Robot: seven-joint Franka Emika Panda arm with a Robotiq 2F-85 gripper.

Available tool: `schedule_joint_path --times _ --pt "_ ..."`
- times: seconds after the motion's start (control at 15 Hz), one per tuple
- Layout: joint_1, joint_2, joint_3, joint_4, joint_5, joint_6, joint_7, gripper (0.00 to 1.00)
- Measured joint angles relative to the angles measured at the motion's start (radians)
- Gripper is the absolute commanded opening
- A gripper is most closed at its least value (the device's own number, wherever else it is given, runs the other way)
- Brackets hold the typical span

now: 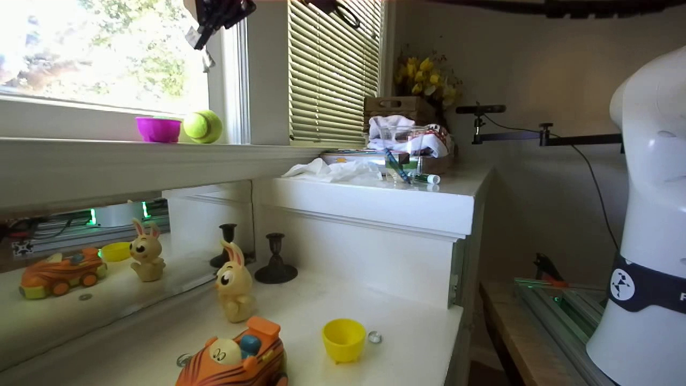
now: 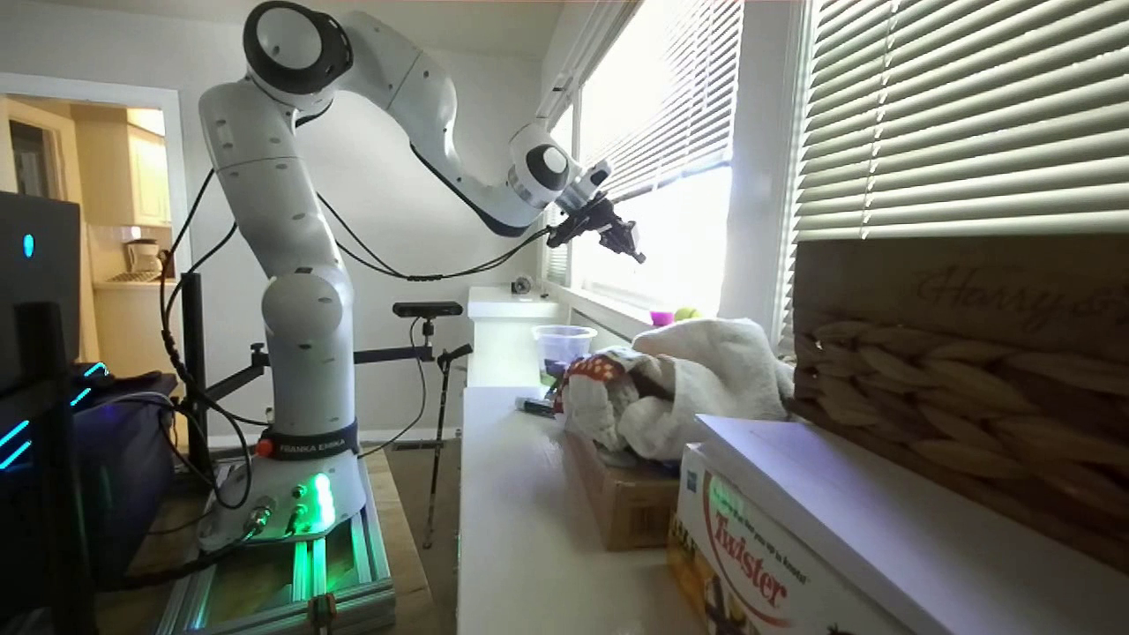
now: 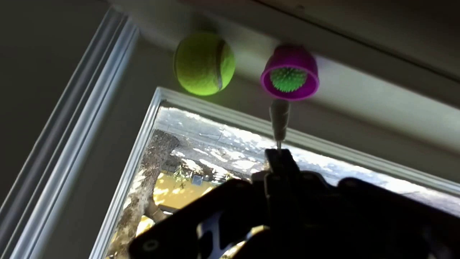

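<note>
Windowsill [image 1: 134, 169], green ball [image 3: 288, 79] in magenta cup [image 1: 159, 130], tassel [image 3: 279, 120] at jaws

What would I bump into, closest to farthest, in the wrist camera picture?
Gripper, little pale thing at its tip, purple cup with a spiky green ball inside, sunny yard outside. The tennis ball is left out: it sits beside the cup, too close to call.

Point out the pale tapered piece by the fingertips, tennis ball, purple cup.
Pale tapered piece [image 3: 279, 119], wrist view, thick middle.
Tennis ball [image 3: 203, 64], wrist view, felt centre.
Purple cup [image 1: 158, 131], an exterior view, outer wall.
</note>
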Motion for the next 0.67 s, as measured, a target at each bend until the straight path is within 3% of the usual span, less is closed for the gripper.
schedule_joint_path --times 0.67 --pt "-0.004 0.025 -0.007 -0.170 -0.003 0.032 0.000 0.00"
